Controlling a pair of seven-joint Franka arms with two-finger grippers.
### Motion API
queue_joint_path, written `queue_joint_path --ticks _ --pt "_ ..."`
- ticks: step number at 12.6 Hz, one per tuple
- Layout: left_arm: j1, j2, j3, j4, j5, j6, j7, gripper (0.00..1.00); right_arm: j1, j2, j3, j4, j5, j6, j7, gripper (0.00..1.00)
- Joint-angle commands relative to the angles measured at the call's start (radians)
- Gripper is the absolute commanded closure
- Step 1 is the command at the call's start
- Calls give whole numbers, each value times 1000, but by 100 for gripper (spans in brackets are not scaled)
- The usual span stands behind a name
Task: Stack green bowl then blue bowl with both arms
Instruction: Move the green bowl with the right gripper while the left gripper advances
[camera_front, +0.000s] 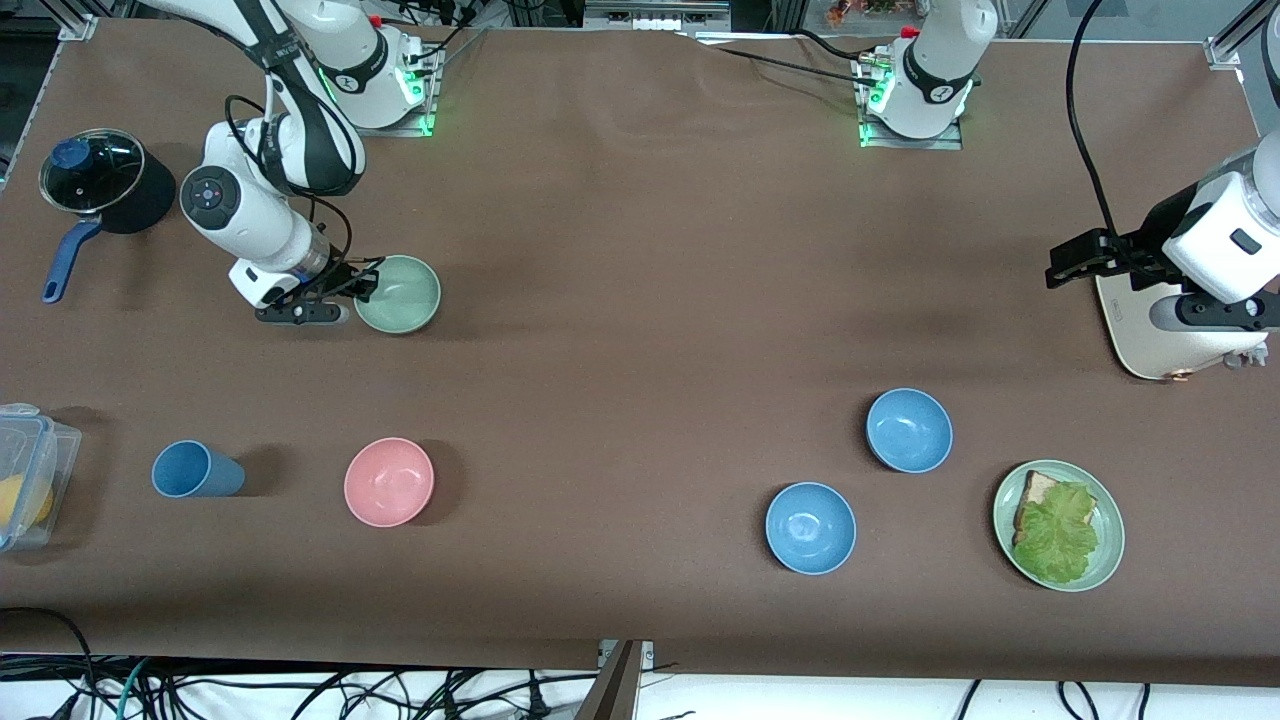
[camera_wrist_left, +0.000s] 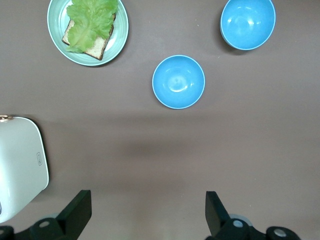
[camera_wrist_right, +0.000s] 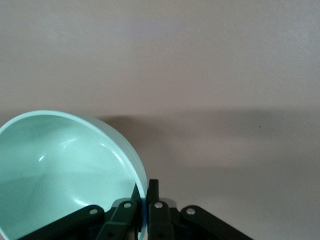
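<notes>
— Brown cloth covers the counter (camera_front: 640, 250); where's the small round sage-green bowl (camera_front: 400, 293)?
— Toward the right arm's end, its rim pinched in the right claw (camera_front: 362, 290).
— And the left claw (camera_wrist_left: 147, 212)?
— Spread wide, waiting above bare counter near two glossy blue bowls (camera_wrist_left: 178, 81).
— Next move?
— Probably lifting the green bowl clear and carrying it to the stacking spot.

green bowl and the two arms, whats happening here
The right gripper is pinched shut on the rim of the green bowl, toward the right arm's end of the table. The left gripper is open and waits over bare table beside a white appliance. Two blue bowls sit apart on the table, nearer the front camera, untouched. Nothing is stacked yet.
</notes>
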Motion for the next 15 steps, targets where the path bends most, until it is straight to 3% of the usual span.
queue_joint_path --ticks 1,3,7,10,14,15 --pt "1 15 -3 21 19 -7 -8 0 14 12 107 169 39 -160 177 100" --pt "0 15 -3 21 21 -6 -8 0 92 85 176 295 47 -185 448 100" --pt "6 37 -2 -1 16 23 -5 0 327 308 175 520 33 -142 843 100" --pt "2 75 -2 -37 -25 34 -5 0 394 435 173 555 31 -10 888 100" --pt "-32 150 0 -116 -10 161 -5 0 436 471 173 564 33 33 887 100" --pt "-31 173 1 -131 -10 222 -3 0 436 472 173 564 33 32 881 58"
